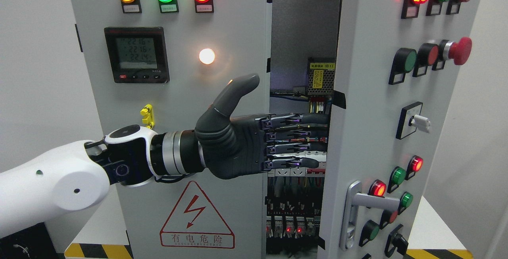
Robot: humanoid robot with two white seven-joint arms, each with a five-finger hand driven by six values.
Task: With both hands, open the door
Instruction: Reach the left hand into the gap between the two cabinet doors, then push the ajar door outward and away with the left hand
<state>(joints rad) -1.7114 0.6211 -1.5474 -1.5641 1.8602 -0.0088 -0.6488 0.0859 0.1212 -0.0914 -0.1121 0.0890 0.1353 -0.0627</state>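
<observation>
The grey cabinet's right door [369, 104] stands ajar, swung toward me, with a dark gap showing wiring and breakers [295, 211] inside. My left hand [278, 144] reaches across the left panel [234, 29] into that gap at mid height. Its fingers [293, 134] are stretched out straight with the thumb raised, and the tips are close to the right door's inner edge. Whether they touch that edge I cannot tell. The door's silver lever handle [353, 211] sits low on its face, untouched. No right arm shows.
The left panel carries a digital meter [137, 54], indicator lamps, a yellow latch [147, 115] and a red warning triangle [196, 215]. Buttons, a red emergency stop [460, 50] and a rotary switch [414, 121] stick out of the right door. White walls flank the cabinet.
</observation>
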